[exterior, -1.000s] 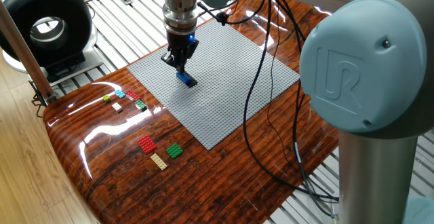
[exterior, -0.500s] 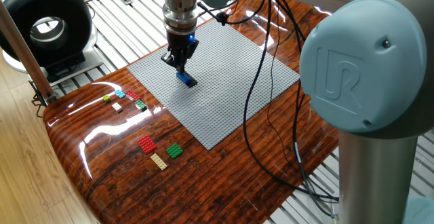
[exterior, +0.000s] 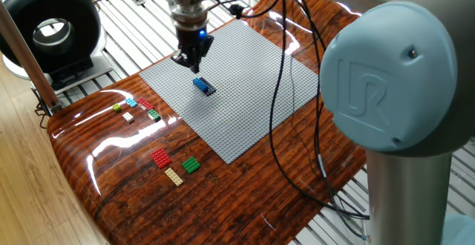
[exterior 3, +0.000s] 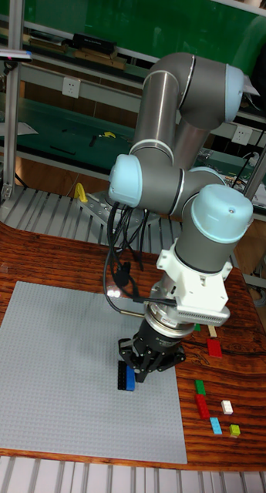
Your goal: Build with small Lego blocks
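Baseplate (exterior: 245, 89) comes first by size: the grey studded sheet covers the middle of the glossy wooden table (exterior: 111, 163), and the UR5 arm (exterior 3: 179, 185) reaches over its far left part. Half a second ago the gripper (exterior: 191, 61) stood right down on the blue brick (exterior: 203, 86); now it has lifted and drawn back toward the far left, and the brick stays behind on the plate, apart from the fingers. That reads as a placement just finished, so the build has its first two pieces seated and the arm is probably free to fetch another. The gripper now hangs above and just beyond the brick, empty, its dark fingers only slightly apart in the tall fixed view, touching nothing. The remaining small Lego blocks lie on the bare wood left of the plate, in two clusters: a farther group of tiny mixed bricks (exterior: 136, 109) in yellow-green, light blue, white, red and green, and a nearer group of a red brick (exterior: 160, 157), a green brick (exterior: 191, 165) and a tan brick (exterior: 174, 176).
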{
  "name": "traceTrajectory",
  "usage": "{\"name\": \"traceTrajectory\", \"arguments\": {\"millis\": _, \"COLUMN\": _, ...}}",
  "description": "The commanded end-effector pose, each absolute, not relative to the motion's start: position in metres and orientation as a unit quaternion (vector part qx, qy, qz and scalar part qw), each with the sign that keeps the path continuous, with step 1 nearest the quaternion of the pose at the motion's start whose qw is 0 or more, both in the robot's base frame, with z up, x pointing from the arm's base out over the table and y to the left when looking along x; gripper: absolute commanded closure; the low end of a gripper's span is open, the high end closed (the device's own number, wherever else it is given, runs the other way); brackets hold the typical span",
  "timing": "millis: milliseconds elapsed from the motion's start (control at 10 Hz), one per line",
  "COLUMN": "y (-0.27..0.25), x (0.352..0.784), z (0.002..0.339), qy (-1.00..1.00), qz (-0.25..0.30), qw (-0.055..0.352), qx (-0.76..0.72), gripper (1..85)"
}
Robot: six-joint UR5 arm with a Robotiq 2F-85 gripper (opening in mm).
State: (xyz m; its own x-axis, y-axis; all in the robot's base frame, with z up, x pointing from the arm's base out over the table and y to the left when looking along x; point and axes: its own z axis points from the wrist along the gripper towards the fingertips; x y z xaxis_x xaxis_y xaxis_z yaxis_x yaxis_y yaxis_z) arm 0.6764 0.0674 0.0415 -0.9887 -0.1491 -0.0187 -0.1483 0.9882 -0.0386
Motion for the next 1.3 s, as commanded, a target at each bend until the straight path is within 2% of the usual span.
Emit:
{"name": "traceTrajectory", "arguments": {"millis": 0, "y": 0.072, "x": 0.675, "z": 0.043, "qy": 0.995, "qz": -0.008, "qw": 0.009, "qx": -0.102, "gripper": 84.7}}
{"name": "traceTrajectory", "arguments": {"millis": 200, "y": 0.086, "x": 0.670, "z": 0.042, "qy": 0.997, "qz": 0.014, "qw": 0.002, "qx": -0.075, "gripper": 83.0}}
{"name": "traceTrajectory", "arguments": {"millis": 500, "y": 0.132, "x": 0.664, "z": 0.031, "qy": 1.000, "qz": -0.002, "qw": 0.013, "qx": -0.020, "gripper": 83.3}}
{"name": "traceTrajectory", "arguments": {"millis": 1000, "y": 0.126, "x": 0.650, "z": 0.035, "qy": 0.997, "qz": 0.007, "qw": -0.018, "qx": -0.075, "gripper": 84.3}}
{"name": "traceTrajectory", "arguments": {"millis": 1200, "y": 0.137, "x": 0.654, "z": 0.036, "qy": 0.997, "qz": 0.029, "qw": -0.009, "qx": -0.069, "gripper": 79.7}}
